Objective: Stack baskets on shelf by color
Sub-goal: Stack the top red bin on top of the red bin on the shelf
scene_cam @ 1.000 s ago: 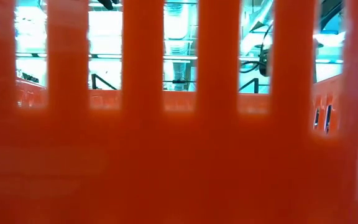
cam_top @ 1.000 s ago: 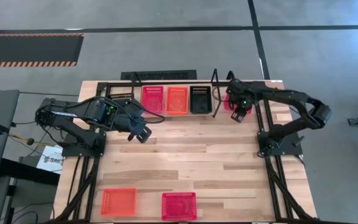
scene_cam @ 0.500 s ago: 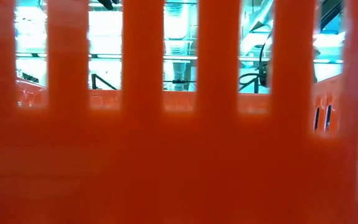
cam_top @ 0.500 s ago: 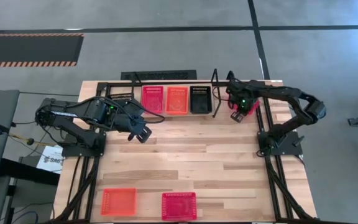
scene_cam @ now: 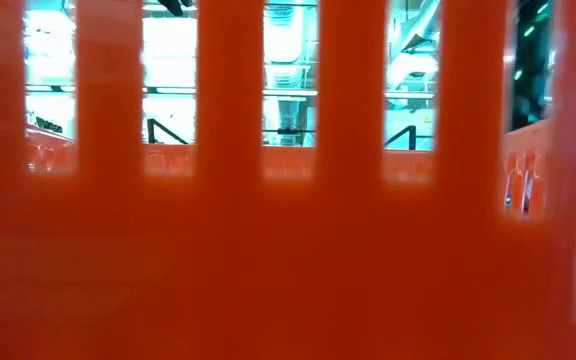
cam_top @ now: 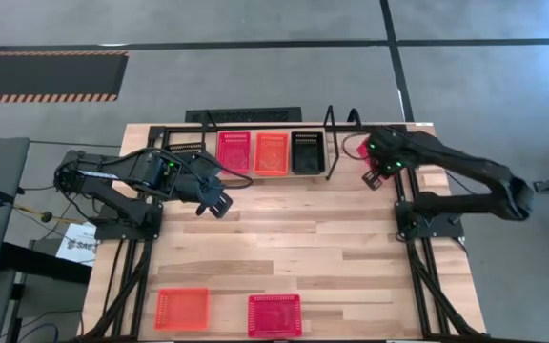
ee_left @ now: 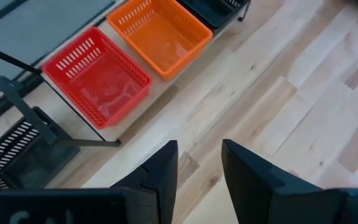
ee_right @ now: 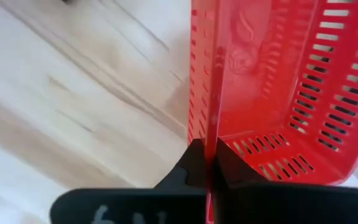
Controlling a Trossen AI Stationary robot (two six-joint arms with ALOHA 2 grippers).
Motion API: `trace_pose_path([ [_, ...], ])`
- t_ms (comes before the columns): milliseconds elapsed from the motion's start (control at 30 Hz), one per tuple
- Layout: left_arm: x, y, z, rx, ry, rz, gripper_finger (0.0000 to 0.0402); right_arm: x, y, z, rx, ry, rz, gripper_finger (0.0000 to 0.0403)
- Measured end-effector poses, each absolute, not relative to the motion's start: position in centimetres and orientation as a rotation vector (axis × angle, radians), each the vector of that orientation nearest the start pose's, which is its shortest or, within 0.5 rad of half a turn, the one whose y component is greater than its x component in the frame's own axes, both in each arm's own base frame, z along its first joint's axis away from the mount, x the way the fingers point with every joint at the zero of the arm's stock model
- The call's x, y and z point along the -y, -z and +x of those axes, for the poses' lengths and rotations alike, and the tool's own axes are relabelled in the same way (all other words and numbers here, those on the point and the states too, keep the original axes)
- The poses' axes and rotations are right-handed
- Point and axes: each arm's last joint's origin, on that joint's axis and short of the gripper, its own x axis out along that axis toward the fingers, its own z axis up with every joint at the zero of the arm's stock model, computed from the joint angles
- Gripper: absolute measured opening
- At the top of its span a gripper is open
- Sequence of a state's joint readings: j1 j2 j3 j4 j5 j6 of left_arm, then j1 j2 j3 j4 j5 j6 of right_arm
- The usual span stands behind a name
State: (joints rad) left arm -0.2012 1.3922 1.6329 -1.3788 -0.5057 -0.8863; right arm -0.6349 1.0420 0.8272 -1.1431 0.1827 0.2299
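Spanning the table's (cam_top: 284, 243) far edge, the shelf (cam_top: 255, 171) carries red, orange and black baskets. Left gripper (ee_left: 199, 163) waits near it, fingers half spread, empty. Right gripper (ee_right: 207, 163) has just pinched shut on the rim of a red basket (ee_right: 272, 81) right of the shelf: grasp made, lift toward the red stack likely next.

3 red baskets (cam_top: 233, 151); 2 orange (cam_top: 271, 152); 2 black (cam_top: 307, 151) (1 off-shelf).
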Motion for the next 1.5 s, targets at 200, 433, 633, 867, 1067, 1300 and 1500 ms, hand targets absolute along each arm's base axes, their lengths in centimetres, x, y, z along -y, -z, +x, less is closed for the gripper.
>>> trace_pose_path([
  [200,3.0,-39.6,23.4,-0.858,-0.703,-0.371,0.0113,5.9,-28.0,12.1,-0.964,0.74,0.539,0.0003],
  [433,1.9,-39.6,23.7,-0.876,-0.686,-0.303,0.0113,2.1,-31.6,15.1,-0.606,0.33,0.496,0.0002],
  [633,0.9,-39.7,24.1,-0.881,-0.662,-0.365,0.0113,-1.0,-31.7,18.5,-0.552,0.156,0.449,0.0002],
  [867,0.1,-39.7,24.1,-0.876,-0.689,-0.39,0.0113,-3.4,-27.0,23.2,-0.748,0.266,0.392,0.0002],
  [1067,-0.2,-39.6,24.1,-0.911,-0.637,-0.411,0.0113,-5.6,-23.9,27.6,-0.975,0.249,0.276,0.0002],
  [1300,-1.2,-39.9,24.8,-0.895,-0.532,-0.451,0.0113,-7.4,-25.5,32.0,-1.111,0.158,0.092,0.0002],
  [1500,-3.5,-40.0,24.9,-0.905,-0.434,-0.413,0.0091,-8.1,-30.1,33.8,-1.062,0.075,-0.006,0.0002],
])
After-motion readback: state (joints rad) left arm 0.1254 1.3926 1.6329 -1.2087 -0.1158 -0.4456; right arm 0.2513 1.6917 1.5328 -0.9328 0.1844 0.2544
